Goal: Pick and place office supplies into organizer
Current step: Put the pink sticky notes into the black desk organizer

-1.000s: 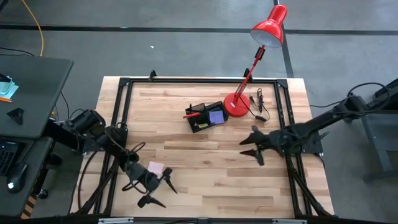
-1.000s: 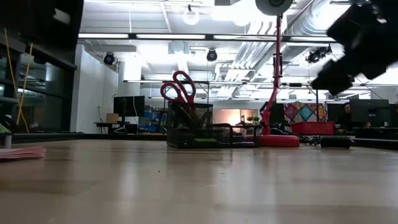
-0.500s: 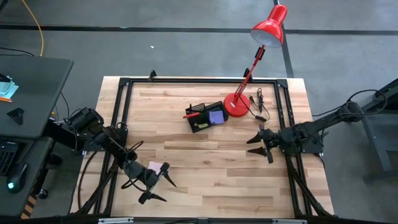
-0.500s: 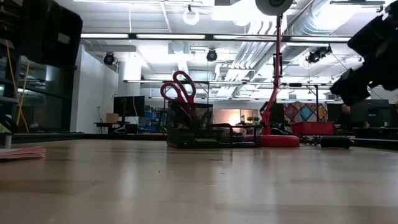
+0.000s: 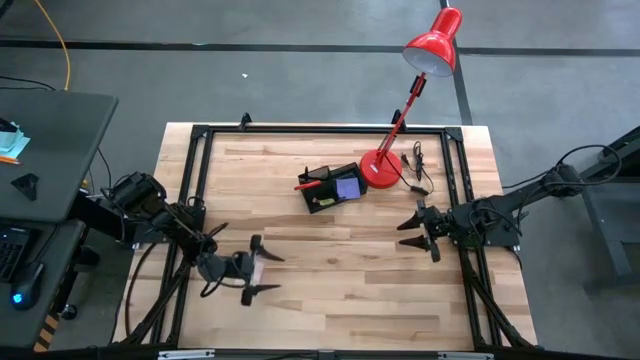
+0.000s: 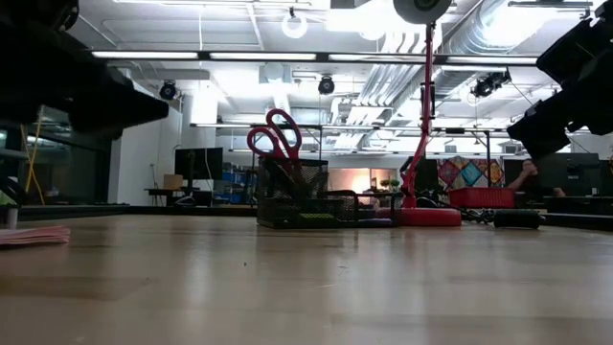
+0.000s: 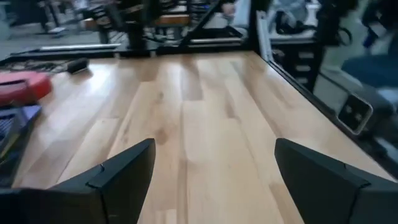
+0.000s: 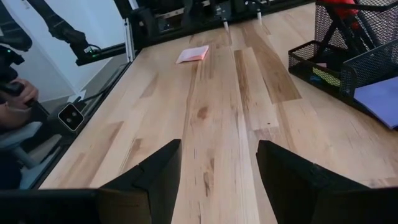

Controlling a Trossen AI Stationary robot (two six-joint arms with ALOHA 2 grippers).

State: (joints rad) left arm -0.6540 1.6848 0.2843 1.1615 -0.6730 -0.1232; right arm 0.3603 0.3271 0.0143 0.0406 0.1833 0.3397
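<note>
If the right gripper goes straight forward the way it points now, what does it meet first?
Probably the pink sticky-note pad far across the table; before it the right gripper, jaws open, faces only bare wood. Depth is uncertain.

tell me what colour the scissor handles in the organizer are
Red scissor handles, clearest in the low view.

Your black mesh organizer (image 5: pixel 331 188) sits just beside the red lamp base (image 5: pixel 379 169), red-handled scissors (image 6: pixel 276 133) upright inside. A purple pad (image 5: pixel 348 186) lies in it. Your pink pad (image 8: pixel 193 55) lies flat, well apart from the lamp base.
</note>
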